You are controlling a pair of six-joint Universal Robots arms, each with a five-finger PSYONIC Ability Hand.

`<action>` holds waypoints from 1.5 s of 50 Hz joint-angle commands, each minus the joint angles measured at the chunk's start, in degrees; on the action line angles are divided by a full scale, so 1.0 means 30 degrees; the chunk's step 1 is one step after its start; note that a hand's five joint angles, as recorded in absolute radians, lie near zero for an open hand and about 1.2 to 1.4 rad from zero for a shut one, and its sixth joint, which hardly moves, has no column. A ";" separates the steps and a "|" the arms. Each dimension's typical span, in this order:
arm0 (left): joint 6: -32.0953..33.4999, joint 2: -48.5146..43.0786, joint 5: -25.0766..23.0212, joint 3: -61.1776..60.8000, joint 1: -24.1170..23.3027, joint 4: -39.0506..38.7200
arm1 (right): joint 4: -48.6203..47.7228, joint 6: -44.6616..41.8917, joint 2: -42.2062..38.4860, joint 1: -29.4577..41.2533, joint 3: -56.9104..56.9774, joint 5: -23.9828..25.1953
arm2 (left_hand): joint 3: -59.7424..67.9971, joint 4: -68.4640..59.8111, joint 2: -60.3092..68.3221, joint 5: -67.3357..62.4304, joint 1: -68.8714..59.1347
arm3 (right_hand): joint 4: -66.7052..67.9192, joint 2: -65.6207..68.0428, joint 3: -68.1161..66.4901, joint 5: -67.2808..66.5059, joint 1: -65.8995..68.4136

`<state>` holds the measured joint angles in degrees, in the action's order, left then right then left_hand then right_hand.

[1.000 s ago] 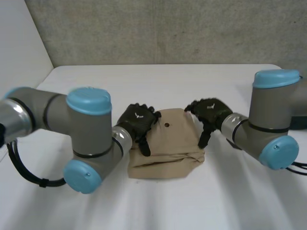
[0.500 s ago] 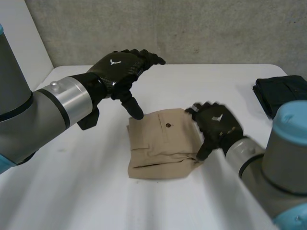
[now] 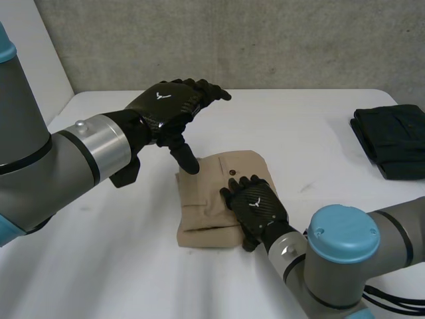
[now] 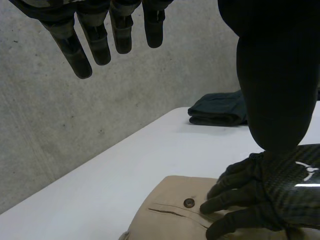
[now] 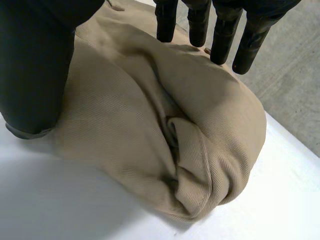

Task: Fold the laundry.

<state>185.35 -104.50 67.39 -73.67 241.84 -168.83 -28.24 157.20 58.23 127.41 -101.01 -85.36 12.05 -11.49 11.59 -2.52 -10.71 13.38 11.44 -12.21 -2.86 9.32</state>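
The right hand point(image 3: 255, 207) is covering the tan trousers' point(image 3: 199, 207) near right part. The head view's edge is cutting off the dark folded garment point(image 3: 392, 143).

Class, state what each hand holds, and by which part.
Nothing is held. The left hand hangs open in the air; the right hand lies flat on the folded trousers, fingers straight.

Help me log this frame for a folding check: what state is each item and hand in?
Tan trousers: folded into a compact bundle, lumpy at the near edge, lying on the table.
Right hand: open, fingers straight, resting flat on the trousers.
Left hand: open, empty, hovering above the table.
Dark garment: folded, lying at the table's right edge.
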 commanded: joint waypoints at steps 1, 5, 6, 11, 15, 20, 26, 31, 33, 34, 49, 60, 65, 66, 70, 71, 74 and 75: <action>0.0004 -0.0001 -0.0052 -0.0140 -0.0016 -0.0061 | -0.0165 -0.0136 -0.1245 -0.0050 0.1355 -0.0023 | -0.0275 0.0090 -0.0121 0.0433 -0.0171 | 0.4394 0.5041 -0.4782 -0.4567 0.5748; 0.0004 -0.0030 -0.0052 -0.0199 -0.0016 -0.0061 | -0.0253 -0.0340 -0.1861 -0.0050 0.1912 -0.0023 | -0.0274 0.0090 -0.0120 0.0432 -0.0171 | 0.5014 0.5661 -0.5401 -0.5187 0.6367; 0.0004 -0.0059 -0.0052 -0.0228 -0.0016 -0.0061 | -0.0311 -0.0428 -0.1949 -0.0050 0.2000 -0.0023 | -0.0275 0.0090 -0.0121 0.0433 -0.0171 | 0.5014 0.5661 -0.5402 -0.5187 0.6368; 0.0004 -0.0060 -0.0023 -0.0257 -0.0016 -0.0061 | -0.0955 -0.1131 -0.2477 -0.0050 0.2557 -0.0052 | -0.0219 0.0034 -0.0065 0.0377 -0.0227 | 0.5742 0.6389 -0.6130 -0.5915 0.7095; 0.0004 -0.0059 -0.0052 -0.0257 -0.0016 -0.0061 | -0.1132 -0.1307 -0.2652 -0.0050 0.3113 -0.0198 | -0.0219 0.0034 -0.0065 0.0377 -0.0227 | 0.6080 0.6727 -0.6467 -0.6253 0.7433; -0.0026 -0.0059 -0.0052 -0.0257 -0.0016 -0.0061 | -0.1044 -0.1307 -0.2945 -0.0079 0.3904 -0.0491 | -0.0219 0.0034 -0.0065 0.0377 -0.0227 | 0.6080 0.6727 -0.6467 -0.6253 0.7433; -0.0026 -0.0059 -0.0052 -0.0257 -0.0045 -0.0061 | -0.0898 -0.1337 -0.3590 -0.0079 0.5047 -0.0550 | -0.0219 0.0034 -0.0065 0.0377 -0.0227 | 0.6080 0.6727 -0.6467 -0.6253 0.7433; -0.0026 -0.0059 -0.0052 -0.0286 -0.0045 -0.0061 | -0.0781 -0.1366 -0.4088 -0.0079 0.5662 -0.0550 | -0.0219 0.0034 -0.0065 0.0377 -0.0227 | 0.6191 0.6838 -0.6579 -0.6364 0.7545; -0.0026 -0.0059 -0.0052 -0.0286 -0.0045 -0.0061 | -0.0576 -0.1366 -0.4351 -0.0079 0.6014 -0.0550 | -0.0219 0.0034 -0.0065 0.0377 -0.0227 | 0.6916 0.7563 -0.7303 -0.7089 0.8269; -0.0026 -0.0059 -0.0052 -0.0286 -0.0045 -0.0061 | -0.0459 -0.1366 -0.4468 -0.0079 0.6160 -0.0550 | -0.0219 0.0034 -0.0065 0.0377 -0.0227 | 0.7809 0.8456 -0.8196 -0.7982 0.9162; -0.0026 -0.0089 -0.0052 -0.0286 -0.0016 -0.0061 | 0.2967 -0.1483 -0.4558 -0.3034 0.8300 -0.0404 | -0.0219 0.0034 -0.0065 0.0377 -0.0227 | 2.2208 2.2855 -2.2595 -2.2381 2.3561; -0.0026 -0.0089 -0.0052 -0.0315 -0.0016 -0.0061 | 0.3644 -0.4703 -0.3591 -0.8279 0.8417 0.1235 | -0.0219 0.0034 -0.0065 0.0377 -0.0227 | 2.2208 2.2855 -2.2595 -2.2381 2.3561; -0.0026 -0.0118 -0.0052 -0.0404 -0.0016 -0.0090 | 0.3438 -0.6022 -0.3854 -0.9540 0.9352 0.2933 | -0.0219 0.0034 -0.0065 0.0377 -0.0227 | 2.2208 2.2855 -2.2595 -2.2381 2.3561; -0.0026 -0.0118 -0.0052 -0.0404 -0.0045 -0.0061 | 0.3438 -0.6227 -0.4086 -0.9861 0.9964 0.3691 | -0.0219 0.0034 -0.0065 0.0377 -0.0227 | 2.2208 2.2855 -2.2595 -2.2381 2.3561; -0.0026 -0.0118 -0.0052 -0.0404 -0.0016 -0.0090 | 0.3438 -0.6346 -0.4644 -1.0477 1.1372 0.4956 | -0.0219 0.0034 -0.0065 0.0377 -0.0227 | 2.2208 2.2855 -2.2595 -2.2381 2.3561; -0.0026 -0.0118 -0.0052 -0.0404 -0.0016 -0.0090 | 0.3438 -0.6346 -0.4848 -1.0885 1.2362 0.5335 | -0.0219 0.0034 -0.0065 0.0377 -0.0227 | 2.2208 2.2855 -2.2595 -2.2381 2.3561; -0.0026 -0.0118 -0.0052 -0.0404 0.0013 -0.0090 | 0.3351 -0.6171 -0.5084 -1.1474 1.4594 0.5748 | -0.0219 0.0034 -0.0065 0.0377 -0.0227 | 2.2208 2.2855 -2.2595 -2.2381 2.3561; -0.0026 -0.0118 -0.0052 -0.0404 0.0013 -0.0090 | 0.3292 -0.6142 -0.5172 -1.1562 1.5179 0.5807 | -0.0219 0.0034 -0.0065 0.0377 -0.0227 | 2.2208 2.2855 -2.2595 -2.2381 2.3561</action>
<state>185.27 -104.84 67.24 -74.88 241.79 -169.08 -17.97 138.17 44.54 95.57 -66.34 -71.00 12.05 -11.50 11.59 -2.52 -10.71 65.39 66.37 -63.95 -49.87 49.99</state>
